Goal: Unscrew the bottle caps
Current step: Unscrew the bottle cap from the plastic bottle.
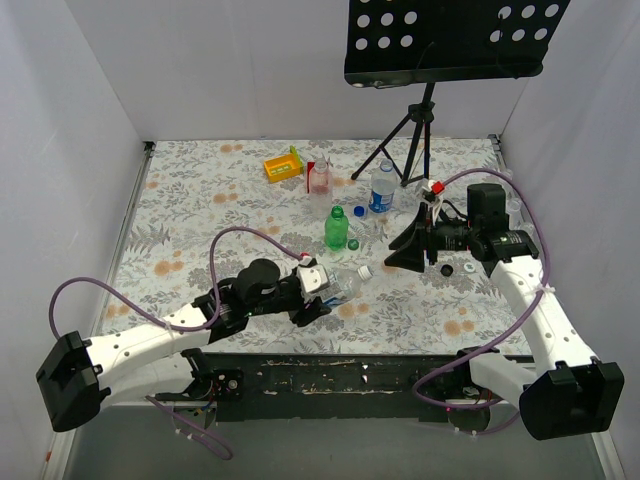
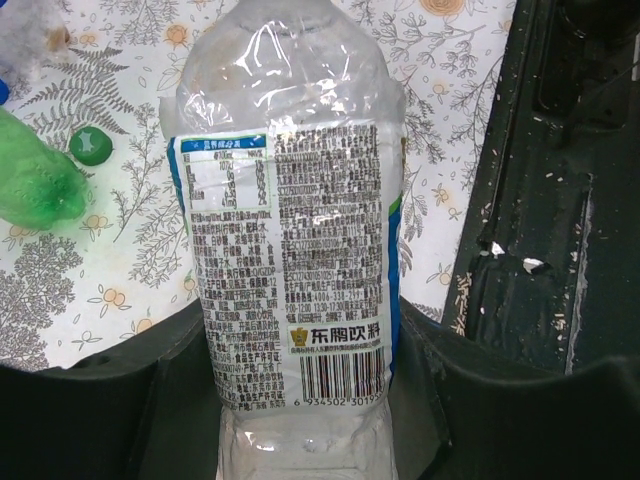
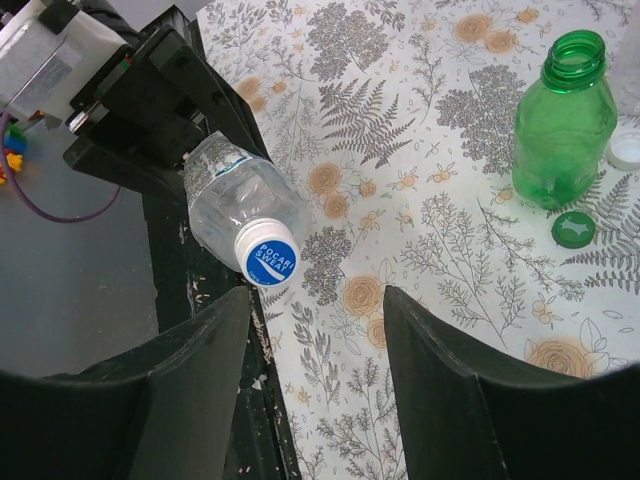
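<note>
My left gripper (image 1: 316, 292) is shut on a clear bottle (image 1: 344, 284) with a blue-and-white label, held on its side well above the table. The left wrist view shows its body (image 2: 290, 230) between my fingers (image 2: 300, 330). Its cap (image 3: 268, 260), white with a blue top, is on and points at my right gripper (image 3: 315, 305). That gripper is open and empty, with the cap just ahead of its left finger; from above it (image 1: 396, 257) is right of the cap (image 1: 365, 271). A green bottle (image 3: 565, 120) stands uncapped beside a loose green cap (image 3: 574, 229).
A pinkish bottle (image 1: 319, 178) and a clear blue-labelled bottle (image 1: 382, 187) stand at the back. A yellow box (image 1: 283, 165), a loose blue cap (image 1: 359, 211), a tripod stand (image 1: 412, 140) and small loose caps (image 1: 447, 268) by the right arm also sit there. The dark table edge (image 3: 200, 380) is nearby.
</note>
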Robot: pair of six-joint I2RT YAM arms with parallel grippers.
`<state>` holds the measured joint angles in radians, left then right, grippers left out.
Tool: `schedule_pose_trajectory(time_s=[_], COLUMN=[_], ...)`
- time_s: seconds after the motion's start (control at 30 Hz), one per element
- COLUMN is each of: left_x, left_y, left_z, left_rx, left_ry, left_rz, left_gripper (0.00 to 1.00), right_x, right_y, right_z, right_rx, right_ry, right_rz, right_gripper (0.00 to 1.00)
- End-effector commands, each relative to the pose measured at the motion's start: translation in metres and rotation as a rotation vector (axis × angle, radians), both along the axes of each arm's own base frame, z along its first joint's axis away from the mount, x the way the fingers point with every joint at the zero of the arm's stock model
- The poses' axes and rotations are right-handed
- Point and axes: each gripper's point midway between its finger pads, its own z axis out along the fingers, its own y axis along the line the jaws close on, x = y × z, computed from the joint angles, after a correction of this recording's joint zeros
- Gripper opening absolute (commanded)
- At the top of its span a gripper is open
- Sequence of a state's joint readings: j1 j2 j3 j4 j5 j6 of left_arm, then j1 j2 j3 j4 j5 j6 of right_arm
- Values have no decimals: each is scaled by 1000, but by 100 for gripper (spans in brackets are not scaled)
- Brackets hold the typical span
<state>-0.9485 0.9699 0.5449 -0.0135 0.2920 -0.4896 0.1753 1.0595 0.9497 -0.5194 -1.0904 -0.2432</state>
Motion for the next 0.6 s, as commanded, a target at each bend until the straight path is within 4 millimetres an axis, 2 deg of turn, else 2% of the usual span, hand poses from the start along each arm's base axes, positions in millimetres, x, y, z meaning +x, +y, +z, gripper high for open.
schedule_pose_trajectory(time_s=[0.0, 0.57], left_x=[13, 15], left_y=[-9, -10], left_z=[25, 22], left_rx=[-63, -68], left_ry=[-68, -89], left_rz=[69, 133], left_gripper=[0, 0], right_x=[7, 13], right_y=[-1, 1], right_z=[6, 8], right_rx=[12, 32], right_ry=[36, 169], right_rz=[-33, -42], right_gripper=[63, 63])
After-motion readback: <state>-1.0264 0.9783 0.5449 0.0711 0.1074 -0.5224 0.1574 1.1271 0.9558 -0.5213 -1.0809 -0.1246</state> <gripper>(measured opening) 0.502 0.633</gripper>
